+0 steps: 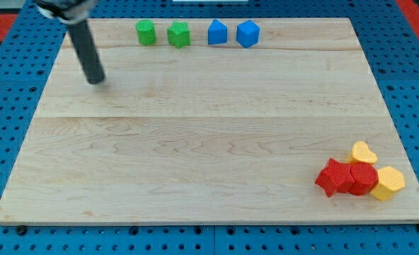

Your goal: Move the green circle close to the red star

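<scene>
Board (195,142): pale wood, fine grain, faint lengthwise seams. Surround (11,85): blue pegboard, regular dot pattern; red patches at the view's top corners.

At the board's top edge: green circle (146,32), bright green; green star (178,34), same green; blue triangle (217,32) and blue hexagon (248,33), mid blue.

At the board's lower right corner: red star (332,177) and red block (363,177), saturated red; yellow heart (363,152) and yellow hexagon (388,183), warm yellow.

Rod: dark grey to black down to my tip (96,80).
</scene>
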Controlling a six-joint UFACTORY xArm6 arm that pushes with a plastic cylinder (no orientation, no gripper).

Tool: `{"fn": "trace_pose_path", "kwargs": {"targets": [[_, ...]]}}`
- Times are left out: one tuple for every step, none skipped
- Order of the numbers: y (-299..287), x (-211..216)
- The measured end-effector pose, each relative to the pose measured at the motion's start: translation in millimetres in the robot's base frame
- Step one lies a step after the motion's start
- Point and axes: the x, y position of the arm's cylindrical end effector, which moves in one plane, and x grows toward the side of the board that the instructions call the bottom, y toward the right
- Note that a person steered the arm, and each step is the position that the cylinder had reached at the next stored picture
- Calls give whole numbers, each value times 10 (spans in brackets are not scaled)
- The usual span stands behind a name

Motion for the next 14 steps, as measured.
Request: {"fn": "trace_pose_path", "kwargs": {"targets": [[-400,-700],[-195,-1472],[-82,-1490],[382,-1433],[1059,-1423],[1397,-1346],[1401,-1043],[1466,-849],[1578,-845],[1149,-713],[1103,-736],[775,-597],[99,-680],[52,-1400]]}}
